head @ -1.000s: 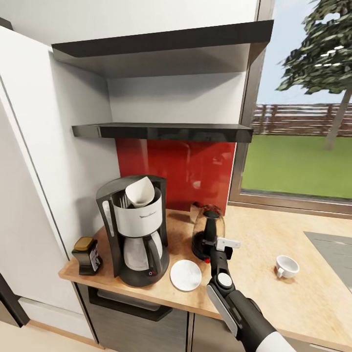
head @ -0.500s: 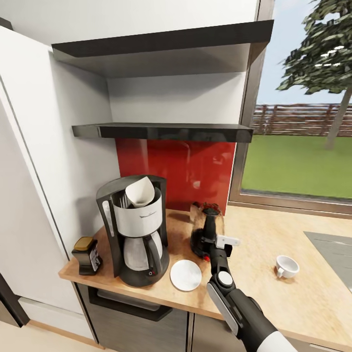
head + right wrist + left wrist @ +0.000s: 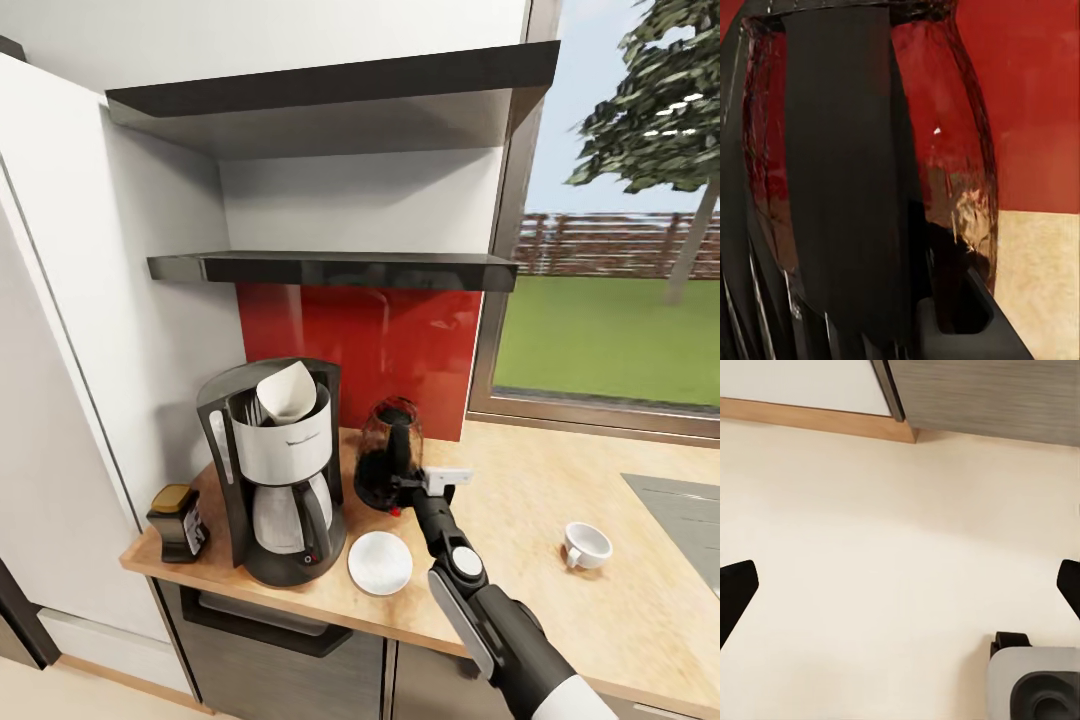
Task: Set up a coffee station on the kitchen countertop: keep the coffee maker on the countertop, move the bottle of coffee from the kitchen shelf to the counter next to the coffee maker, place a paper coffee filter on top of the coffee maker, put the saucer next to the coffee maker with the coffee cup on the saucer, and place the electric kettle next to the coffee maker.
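Observation:
The black-and-white coffee maker (image 3: 285,470) stands on the wooden countertop (image 3: 520,480) with a paper coffee filter (image 3: 287,392) in its top. A dark bottle of coffee (image 3: 180,523) sits just left of it, and a white saucer (image 3: 380,562) lies at its front right. My right gripper (image 3: 405,485) is shut on the handle of the glass electric kettle (image 3: 388,450), which is close to the coffee maker's right side; the right wrist view shows the kettle (image 3: 945,150) up close. The white coffee cup (image 3: 586,545) stands alone farther right. My left gripper (image 3: 900,585) is open above the floor.
Two dark shelves (image 3: 340,268) hang above a red backsplash (image 3: 430,340). A tall white cabinet (image 3: 80,350) borders the counter's left end, a window (image 3: 610,300) the right back, and a grey cooktop (image 3: 690,510) the far right. The robot base (image 3: 1035,690) rests on the floor.
My right gripper has carried the kettle leftward and a bit toward the backsplash, closer to the coffee maker. Everything else stays put.

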Motion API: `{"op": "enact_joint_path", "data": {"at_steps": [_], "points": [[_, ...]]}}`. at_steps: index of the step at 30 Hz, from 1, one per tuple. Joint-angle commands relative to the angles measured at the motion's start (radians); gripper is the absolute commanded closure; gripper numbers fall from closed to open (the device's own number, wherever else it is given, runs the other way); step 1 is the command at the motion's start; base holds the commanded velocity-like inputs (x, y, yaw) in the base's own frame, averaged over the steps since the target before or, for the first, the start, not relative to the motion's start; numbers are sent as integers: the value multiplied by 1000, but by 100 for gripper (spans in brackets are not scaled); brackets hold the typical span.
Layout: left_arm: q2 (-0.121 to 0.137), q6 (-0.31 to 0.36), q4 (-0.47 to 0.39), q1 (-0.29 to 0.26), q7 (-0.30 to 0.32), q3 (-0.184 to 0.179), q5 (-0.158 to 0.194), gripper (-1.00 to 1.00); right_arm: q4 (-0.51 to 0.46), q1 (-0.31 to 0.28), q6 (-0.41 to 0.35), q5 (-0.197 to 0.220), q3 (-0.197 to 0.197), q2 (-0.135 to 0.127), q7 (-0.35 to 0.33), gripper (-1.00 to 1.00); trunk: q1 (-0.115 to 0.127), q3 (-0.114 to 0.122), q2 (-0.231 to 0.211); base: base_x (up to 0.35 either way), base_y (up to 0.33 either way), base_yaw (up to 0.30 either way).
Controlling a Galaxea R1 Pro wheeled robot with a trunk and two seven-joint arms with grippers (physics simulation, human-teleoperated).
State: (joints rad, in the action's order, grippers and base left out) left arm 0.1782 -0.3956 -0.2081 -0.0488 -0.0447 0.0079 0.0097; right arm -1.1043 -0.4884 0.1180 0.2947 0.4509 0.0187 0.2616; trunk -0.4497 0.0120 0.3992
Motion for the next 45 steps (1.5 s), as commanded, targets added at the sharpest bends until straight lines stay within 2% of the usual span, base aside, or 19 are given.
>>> {"op": "enact_joint_path", "data": {"at_steps": [1, 13, 20, 31, 45], "points": [[0, -3, 2, 0, -1, 0, 1, -100, -1, -1, 7, 8, 3, -4, -5, 100, 0, 0, 1, 0, 0, 0], [-2, -2, 5, 0, -1, 0, 0, -100, -3, -1, 8, 7, 4, -6, -7, 100, 0, 0, 1, 4, 0, 0], [-2, -2, 6, 0, -2, 1, 1, -100, 0, -1, 8, 7, 9, -6, -7, 100, 0, 0, 1, 234, 132, 0], [-2, -3, 6, 0, -2, 1, 1, -100, 10, -1, 8, 5, 11, -6, -7, 100, 0, 0, 1, 45, 45, 0], [-2, -3, 6, 0, -1, 1, 0, -100, 67, -1, 8, 4, 10, -6, -7, 100, 0, 0, 1, 0, 0, 0]]}}
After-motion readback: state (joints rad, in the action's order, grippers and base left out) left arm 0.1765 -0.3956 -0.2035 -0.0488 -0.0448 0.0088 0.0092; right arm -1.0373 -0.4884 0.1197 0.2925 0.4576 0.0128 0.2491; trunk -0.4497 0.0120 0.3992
